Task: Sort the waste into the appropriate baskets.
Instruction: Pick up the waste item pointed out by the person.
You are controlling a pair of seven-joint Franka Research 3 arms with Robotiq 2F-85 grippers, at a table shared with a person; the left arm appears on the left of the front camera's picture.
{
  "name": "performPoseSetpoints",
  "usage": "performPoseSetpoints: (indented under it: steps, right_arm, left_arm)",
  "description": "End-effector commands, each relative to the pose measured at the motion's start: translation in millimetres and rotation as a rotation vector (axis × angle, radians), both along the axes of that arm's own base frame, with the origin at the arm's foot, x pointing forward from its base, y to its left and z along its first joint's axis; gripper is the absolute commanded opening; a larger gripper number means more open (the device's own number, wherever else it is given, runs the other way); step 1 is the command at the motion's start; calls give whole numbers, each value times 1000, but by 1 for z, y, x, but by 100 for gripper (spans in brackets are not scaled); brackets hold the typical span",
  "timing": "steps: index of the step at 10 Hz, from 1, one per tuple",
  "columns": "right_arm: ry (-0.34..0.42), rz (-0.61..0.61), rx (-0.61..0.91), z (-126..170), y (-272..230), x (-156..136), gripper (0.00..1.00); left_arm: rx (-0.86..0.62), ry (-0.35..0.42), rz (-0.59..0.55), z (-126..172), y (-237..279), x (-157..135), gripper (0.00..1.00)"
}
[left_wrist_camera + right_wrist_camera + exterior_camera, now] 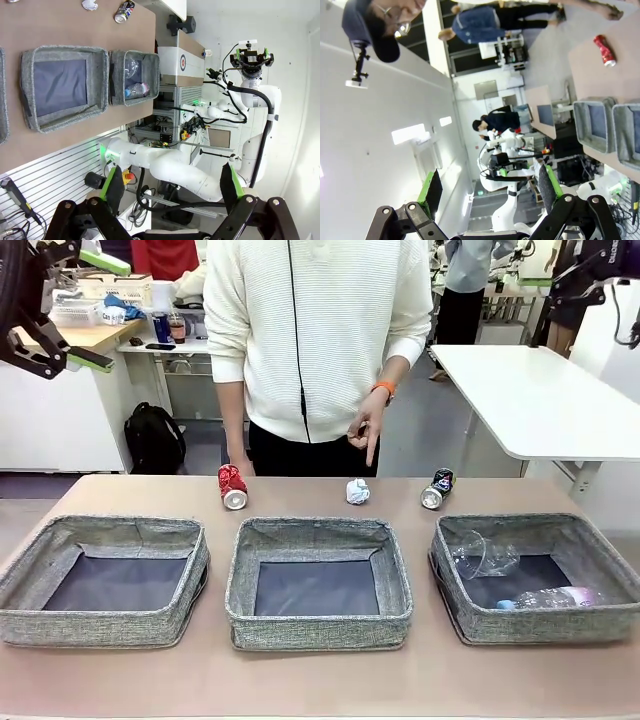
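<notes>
Along the far strip of the brown table [320,680], past the baskets, three pieces of waste lie in a row. A crushed red can [232,486] lies on its side to the left, with white lettering too small to read. A crumpled white paper ball [358,491] sits in the middle. A dark blue-black can [437,488] lies to the right, its red, white and blue marking too blurred to make out. All three are well apart from each other and just beyond the basket rims.

A person's hand [368,430], with an orange wristband [383,389] on the wrist, points one finger straight down above the paper ball without touching it.

Nearer the robot, three grey woven baskets stand side by side. The left basket [100,625] and the middle basket [318,625] show their dark flat bottoms. The right basket [540,628] holds a clear plastic cup [485,555] lying on its side at the far left, and a clear bottle [545,598] lying flat towards the near right, its blue cap pointing left and a pale pinkish label at the other end; no print can be read on it.

The left gripper [171,185] is raised high off the table with its green-padded fingers spread wide, grasping nothing. The right gripper [490,190] is likewise up in the air, released, with its fingers far apart.
</notes>
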State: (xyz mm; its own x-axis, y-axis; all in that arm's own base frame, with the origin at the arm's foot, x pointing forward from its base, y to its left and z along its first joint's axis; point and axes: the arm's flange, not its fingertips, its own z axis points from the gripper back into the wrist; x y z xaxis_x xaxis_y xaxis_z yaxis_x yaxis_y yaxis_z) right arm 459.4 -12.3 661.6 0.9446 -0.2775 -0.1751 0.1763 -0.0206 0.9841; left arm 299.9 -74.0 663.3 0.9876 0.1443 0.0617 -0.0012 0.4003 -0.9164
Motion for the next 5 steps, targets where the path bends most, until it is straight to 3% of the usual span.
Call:
performPoseSetpoints:
  steps: [1, 5]
  right_arm:
    - [-5, 9, 0, -2, 2, -4, 100]
    - [-5, 9, 0, -2, 2, -4, 100]
  left_arm:
    - [-13, -8, -14, 2, 1, 1, 100]
    - [-13, -8, -14, 2, 1, 1, 100]
